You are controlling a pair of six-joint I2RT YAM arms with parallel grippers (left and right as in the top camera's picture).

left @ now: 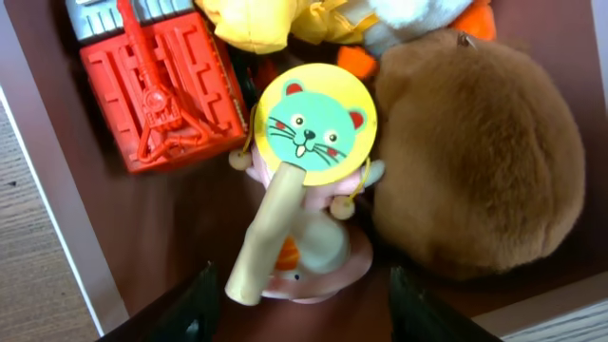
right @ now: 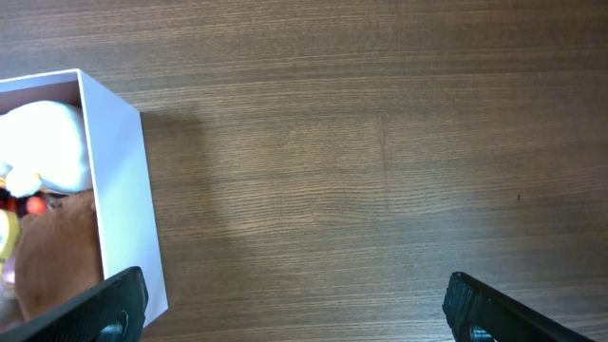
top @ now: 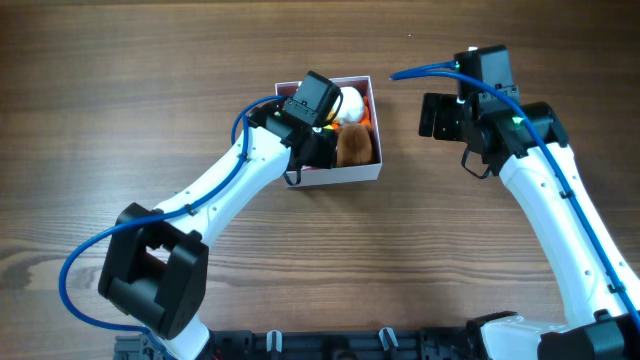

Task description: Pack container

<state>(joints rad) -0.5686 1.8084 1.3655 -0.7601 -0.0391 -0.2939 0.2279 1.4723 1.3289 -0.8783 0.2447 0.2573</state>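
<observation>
**Container Mid-Table With Toys Inside, Both Grippers Empty**

Overhead: places the container [top: 335, 176] near the middle of the wooden table [top: 150, 80]. Square, so without a long axis; open top up, walls turned slightly off the frame edges. Holds a brown plush [top: 353, 146] and a white plush [top: 350, 100] along its right side. Puts the left gripper [top: 322, 145] over the box's left half, probably clear of the toys, though hard to judge from above. Sets the right gripper [top: 438, 115] near the right wall, apart from it, over bare wood.

Left wrist: looks down into the pink interior. Shows the left gripper's fingers [left: 195, 304] about half open, gripping nothing, flanking a cat-face rattle drum [left: 315, 128] whose wooden handle [left: 266, 237] slants down-left. Adds a red plastic toy [left: 161, 90] upper left and the brown plush against the drum's right.

Right wrist: shows the right gripper spread wide and empty above dark, streaked wood grain, with the container's white wall at the left edge.
</observation>
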